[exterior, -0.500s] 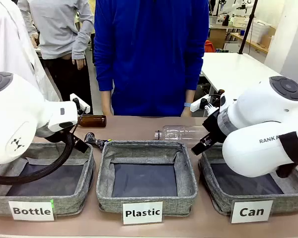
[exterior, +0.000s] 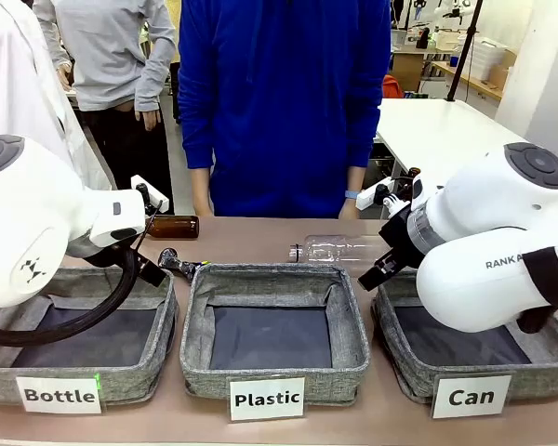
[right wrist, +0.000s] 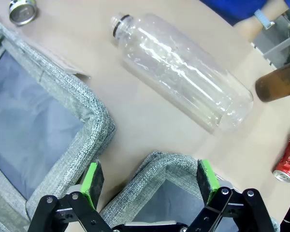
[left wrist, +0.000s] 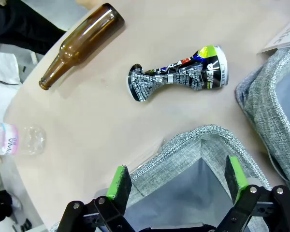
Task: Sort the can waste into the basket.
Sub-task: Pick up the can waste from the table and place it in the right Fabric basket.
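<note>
Nothing moved, red can [right wrist: 286, 162] near basket [right wrist: 152, 173] edge

On the tabletop [exterior: 251, 240], the grey "Plastic" basket [exterior: 205, 372] sits in the middle, with the "Bottle" basket [exterior: 130, 383] at its 9 o'clock. A brown glass bottle [exterior: 172, 226] lies on its side at 11 o'clock. A clear plastic bottle [exterior: 339, 249] lies at 1 o'clock, mouth toward 9. A person in blue [exterior: 279, 93] stands at 12.
</note>
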`<move>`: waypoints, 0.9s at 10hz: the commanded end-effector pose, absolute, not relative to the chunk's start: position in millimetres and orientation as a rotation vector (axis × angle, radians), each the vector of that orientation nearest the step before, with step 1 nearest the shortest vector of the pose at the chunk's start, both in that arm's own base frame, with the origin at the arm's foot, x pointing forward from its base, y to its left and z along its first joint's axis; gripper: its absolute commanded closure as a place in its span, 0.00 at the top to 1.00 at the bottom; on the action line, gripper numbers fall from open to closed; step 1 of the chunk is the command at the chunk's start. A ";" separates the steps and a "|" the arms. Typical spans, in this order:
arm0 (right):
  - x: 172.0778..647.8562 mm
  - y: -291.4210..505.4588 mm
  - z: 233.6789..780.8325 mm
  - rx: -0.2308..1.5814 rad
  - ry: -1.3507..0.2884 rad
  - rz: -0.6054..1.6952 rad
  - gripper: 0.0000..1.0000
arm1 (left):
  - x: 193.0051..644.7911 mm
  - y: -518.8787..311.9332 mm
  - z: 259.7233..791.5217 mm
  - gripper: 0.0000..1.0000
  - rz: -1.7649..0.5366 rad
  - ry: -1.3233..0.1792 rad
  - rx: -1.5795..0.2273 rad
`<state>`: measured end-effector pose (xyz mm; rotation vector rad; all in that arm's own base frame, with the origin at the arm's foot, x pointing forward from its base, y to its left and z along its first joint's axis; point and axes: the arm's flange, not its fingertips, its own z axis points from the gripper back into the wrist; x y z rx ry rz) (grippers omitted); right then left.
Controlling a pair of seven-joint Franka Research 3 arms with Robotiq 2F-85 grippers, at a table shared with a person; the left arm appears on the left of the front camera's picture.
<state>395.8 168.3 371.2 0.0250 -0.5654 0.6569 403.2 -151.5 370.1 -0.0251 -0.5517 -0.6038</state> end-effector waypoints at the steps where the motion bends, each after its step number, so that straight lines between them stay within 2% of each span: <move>1: 395.8 168.3 371.2 0.026 -0.566 0.656 1.00 | 403.2 -151.5 370.1 1.00 -0.604 -0.552 -0.025; 9: 395.8 168.3 371.2 0.026 -0.566 0.656 1.00 | 403.2 -151.5 370.1 1.00 -0.604 -0.552 -0.025</move>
